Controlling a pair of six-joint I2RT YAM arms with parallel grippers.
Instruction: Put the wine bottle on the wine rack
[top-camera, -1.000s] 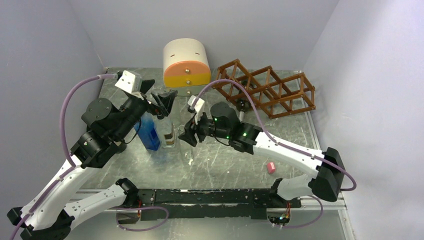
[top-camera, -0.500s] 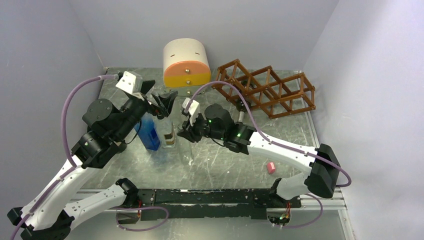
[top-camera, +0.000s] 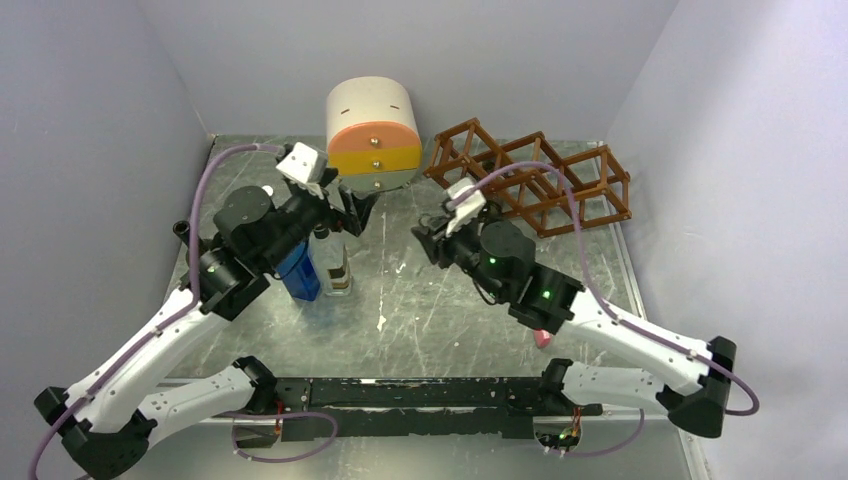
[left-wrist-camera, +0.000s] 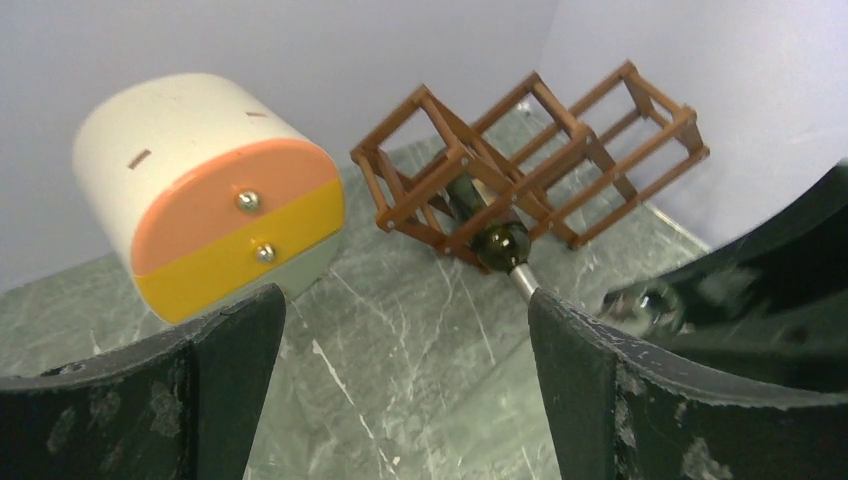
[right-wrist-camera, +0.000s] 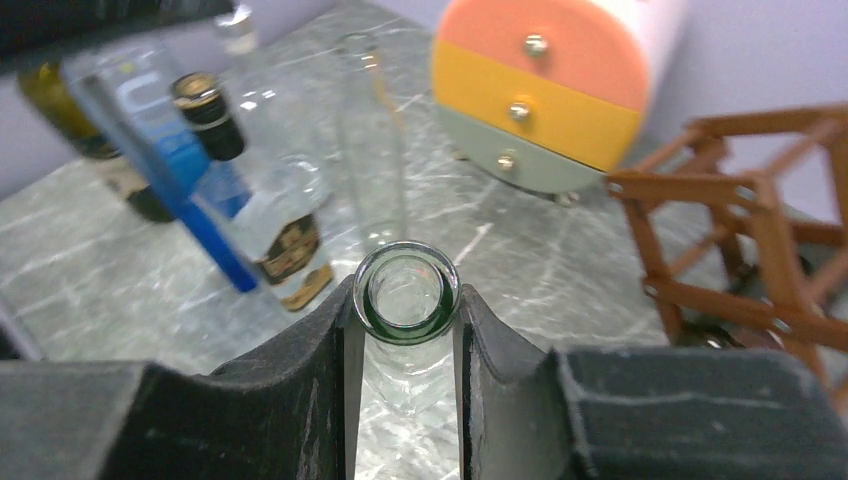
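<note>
right tool (top-camera: 428, 237) is clamped on the clear wine bottle (right-wrist-camera: 405, 335) at the neck, mouth facing the wrist cam, so its axis runs along the fingers. wine rack (top-camera: 530, 185) sits near, to its right and farther back. left tool (top-camera: 350, 210) is wide, empty and farther off.
</note>
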